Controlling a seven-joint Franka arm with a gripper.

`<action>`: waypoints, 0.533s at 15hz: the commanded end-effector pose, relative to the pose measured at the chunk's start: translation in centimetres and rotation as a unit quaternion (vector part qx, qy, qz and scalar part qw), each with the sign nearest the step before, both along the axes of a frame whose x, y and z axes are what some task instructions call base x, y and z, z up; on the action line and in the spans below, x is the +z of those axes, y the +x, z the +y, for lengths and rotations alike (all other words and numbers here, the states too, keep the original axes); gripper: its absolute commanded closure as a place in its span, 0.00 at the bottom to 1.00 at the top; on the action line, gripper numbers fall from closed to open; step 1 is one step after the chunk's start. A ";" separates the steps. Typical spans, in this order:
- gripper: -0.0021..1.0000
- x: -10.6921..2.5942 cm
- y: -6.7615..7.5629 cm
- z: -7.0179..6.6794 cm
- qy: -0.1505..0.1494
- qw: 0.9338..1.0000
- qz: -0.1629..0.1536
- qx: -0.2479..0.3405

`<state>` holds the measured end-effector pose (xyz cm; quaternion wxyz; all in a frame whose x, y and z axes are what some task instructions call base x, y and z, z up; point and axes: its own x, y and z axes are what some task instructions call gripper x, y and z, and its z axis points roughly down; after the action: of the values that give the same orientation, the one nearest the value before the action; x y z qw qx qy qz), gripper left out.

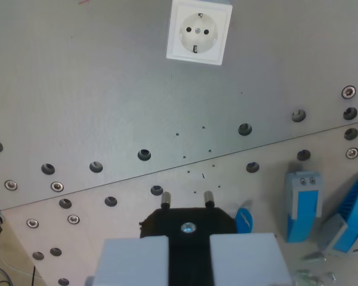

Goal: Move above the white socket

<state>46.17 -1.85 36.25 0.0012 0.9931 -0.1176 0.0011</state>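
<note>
Gripper (189, 247) is sitting at the bottom centre of the wrist view, its two pale fingers (134, 260) clamping a black plug (188, 221) between them — closed on it. The plug's two metal pins (165, 195) are pointing up-frame, toward the socket.

Socket (199, 31) is lying flat on the grey surface (77, 89) at the top of the frame, slightly to the wrist view's right of the gripper line and well apart from the pins. Its top edge is running out of view. It is sitting a little rotated against the frame.

Judgement on risks: the socket is already hugging the frame edge, so any travel other than toward it is likely losing it from view. The small lateral offset and the rotation, if left uncorrected, are putting the pins off the holes once above. The pins may be hanging close to the surface — height is not readable here — so descending while travelling could be scraping them over the plate seam (167, 171) or the bolt holes (144, 155).

Room: the stretch between pins and socket is bare plate, nothing standing in it. Blue blocks (302, 202) are crowding the lower right, near the gripper; cables are showing at the lower left edge. The straight path up-frame is keeping clear of both.
</note>
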 end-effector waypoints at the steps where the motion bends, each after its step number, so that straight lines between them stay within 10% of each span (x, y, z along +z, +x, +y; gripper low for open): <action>1: 1.00 0.0 0.0 0.0 0.000 1.000 0.000 0.000; 8: 1.00 -0.1 0.0 0.0 0.000 1.000 0.000 -0.002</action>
<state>46.17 -1.85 36.22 0.0012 0.9931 -0.1176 0.0008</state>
